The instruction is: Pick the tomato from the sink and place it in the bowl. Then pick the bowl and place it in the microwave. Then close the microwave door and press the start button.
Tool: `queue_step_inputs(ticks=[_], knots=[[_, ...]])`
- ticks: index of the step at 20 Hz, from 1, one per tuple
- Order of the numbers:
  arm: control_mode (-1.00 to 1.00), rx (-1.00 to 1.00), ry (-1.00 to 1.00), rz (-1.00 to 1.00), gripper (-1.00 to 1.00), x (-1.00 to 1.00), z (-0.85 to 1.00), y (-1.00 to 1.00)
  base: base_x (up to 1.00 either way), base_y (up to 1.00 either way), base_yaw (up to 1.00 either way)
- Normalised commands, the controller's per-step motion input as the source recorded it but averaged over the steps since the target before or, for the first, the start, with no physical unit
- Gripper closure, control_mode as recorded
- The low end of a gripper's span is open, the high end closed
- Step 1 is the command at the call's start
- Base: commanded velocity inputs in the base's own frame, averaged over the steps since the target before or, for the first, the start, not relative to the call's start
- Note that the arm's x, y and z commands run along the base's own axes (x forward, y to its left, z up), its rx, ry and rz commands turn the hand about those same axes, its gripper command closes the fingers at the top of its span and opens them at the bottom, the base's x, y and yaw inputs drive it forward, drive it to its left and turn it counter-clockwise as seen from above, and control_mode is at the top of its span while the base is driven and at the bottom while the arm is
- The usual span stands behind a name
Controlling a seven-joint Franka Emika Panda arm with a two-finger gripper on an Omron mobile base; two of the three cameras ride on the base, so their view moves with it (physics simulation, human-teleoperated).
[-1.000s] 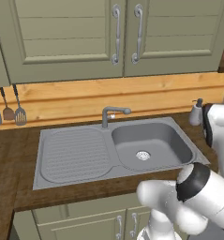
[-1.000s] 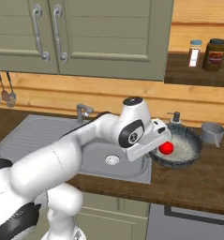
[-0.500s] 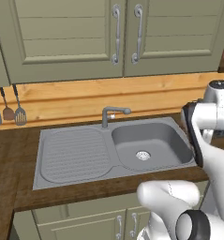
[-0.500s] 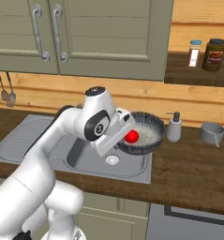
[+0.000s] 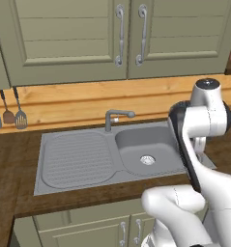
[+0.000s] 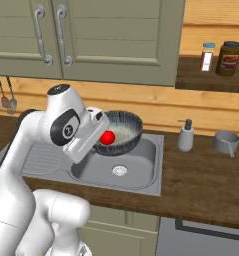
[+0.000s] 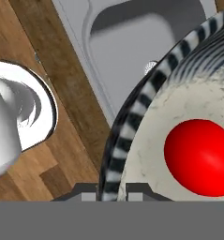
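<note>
The gripper (image 7: 114, 191) is clamped on the rim of the bowl (image 6: 122, 132), one tip (image 7: 87, 192) outside the wall and the other inside. The bowl hangs in the air above the sink (image 6: 141, 170) basin, carried by this one rim hold and tipped slightly toward the hand. The tomato (image 6: 108, 137) lies inside the bowl, on the pale floor at the side nearest the gripper; the first placement looks complete.

Handling, as judged from here:
- The bowl looks rigid and hard-walled. A pinch on the rim is the only hold its width allows. The fine ribs on the outer wall should help the outer tip against slipping.
- The load sits off to one side of the grip, so the bowl will tend to rotate about the pinch. Keep it close to level.
- The tomato is smooth, round and loose. It will roll toward the low side on any tilt or sharp swing.

Beyond the sink, a soap bottle (image 6: 185, 135) and a small grey cup (image 6: 226, 142) stand on the counter (image 6: 206, 175).
</note>
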Motion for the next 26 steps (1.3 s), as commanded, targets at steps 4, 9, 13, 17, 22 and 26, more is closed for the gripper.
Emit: queue_step_inputs(ticks=[4, 9, 13, 17, 22, 26], knots=[[-1.0, 0.06, 0.05, 0.2, 1.0, -0.2, 0.08, 0.56, 0.0, 0.0, 0.0], [-1.0, 0.02, 0.0, 0.17, 1.0, -0.23, 0.07, 0.39, 0.0, 0.0, 0.0], [-1.0, 0.0, 0.0, 0.15, 1.0, -0.33, 0.23, 0.31, 0.0, 0.0, 0.0], [-1.0, 0.0, -0.02, 0.08, 1.0, -0.47, 0.41, 0.26, 0.0, 0.0, 0.0], [-1.0, 0.01, -0.04, 0.06, 1.0, -0.78, 0.47, 0.17, 0.0, 0.0, 0.0], [-1.0, 0.0, -0.03, 0.04, 1.0, -0.73, 0.39, 0.1, 0.0, 0.0, 0.0]])
